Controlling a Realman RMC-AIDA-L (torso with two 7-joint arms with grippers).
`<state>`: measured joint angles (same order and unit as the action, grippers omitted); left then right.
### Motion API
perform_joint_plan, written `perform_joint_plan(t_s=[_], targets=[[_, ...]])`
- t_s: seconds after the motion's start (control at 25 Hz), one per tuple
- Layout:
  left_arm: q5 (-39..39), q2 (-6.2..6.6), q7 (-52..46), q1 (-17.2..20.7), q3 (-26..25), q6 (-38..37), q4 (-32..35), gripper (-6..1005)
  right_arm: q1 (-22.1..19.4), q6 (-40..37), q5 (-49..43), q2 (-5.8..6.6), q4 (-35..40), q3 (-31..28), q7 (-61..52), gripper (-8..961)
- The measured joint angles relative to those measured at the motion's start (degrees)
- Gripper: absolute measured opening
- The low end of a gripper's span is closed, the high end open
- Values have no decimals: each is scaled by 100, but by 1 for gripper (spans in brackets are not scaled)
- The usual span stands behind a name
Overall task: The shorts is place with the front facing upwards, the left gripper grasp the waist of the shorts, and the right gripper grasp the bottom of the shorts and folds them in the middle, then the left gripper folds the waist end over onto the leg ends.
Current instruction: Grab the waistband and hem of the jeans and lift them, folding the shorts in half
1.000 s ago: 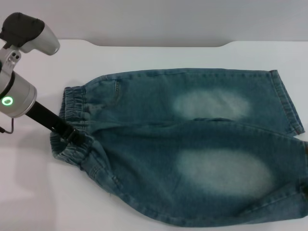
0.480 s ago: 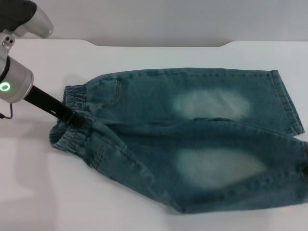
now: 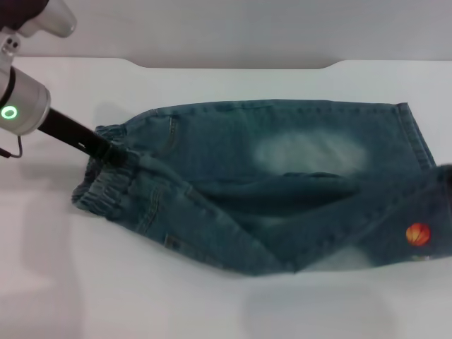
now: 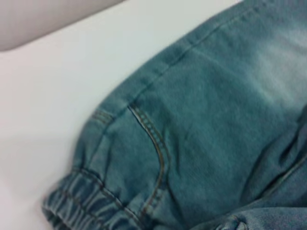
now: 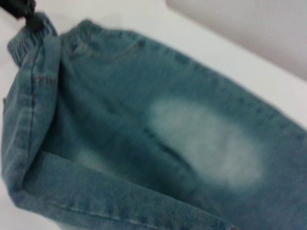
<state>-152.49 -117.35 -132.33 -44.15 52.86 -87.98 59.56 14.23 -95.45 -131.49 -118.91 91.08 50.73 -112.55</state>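
The blue-green denim shorts (image 3: 282, 183) lie across the white table, waist to the left and legs to the right. My left gripper (image 3: 111, 152) is shut on the gathered waist (image 3: 106, 187), its black fingers buried in the cloth. The near half is lifted and folding over the far half. At the right edge the raised near leg shows its underside with an orange print (image 3: 418, 234). One pale faded patch (image 3: 311, 152) shows on the far leg. The left wrist view shows the waistband (image 4: 81, 206) and a pocket seam. The right wrist view looks along the shorts (image 5: 144, 134) towards the left gripper (image 5: 26, 12). My right gripper is out of view.
The white table (image 3: 141, 296) reaches around the shorts on the near and left sides. A grey wall (image 3: 233, 28) runs behind the table's far edge.
The near leg and near waist half have risen and swung over towards the far half, hiding the near faded patch and exposing the orange print. The left gripper moved away and up with the waist.
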Motion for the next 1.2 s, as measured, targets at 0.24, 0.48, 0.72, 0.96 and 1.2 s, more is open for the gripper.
perform_joint_plan(t_s=[0.24,0.48,0.72,0.96,1.2], targets=[[53,2,-31,114,-68,23,476,46,-16,402,67,3,-46,-264,101,23],[101,6,-17,204,-205,19,778,46,-107,693,577,4,-120,-584,276,23],[137,12,8,282,-351,33,1038,45,-125,787,942,13,-139,-821,361,23],[221,49,7,292,-364,82,1104,45,-141,839,1394,14,-80,-1011,418,23],[364,69,72,293,-411,157,1142,46,-91,873,1516,16,-40,-1142,437,23]])
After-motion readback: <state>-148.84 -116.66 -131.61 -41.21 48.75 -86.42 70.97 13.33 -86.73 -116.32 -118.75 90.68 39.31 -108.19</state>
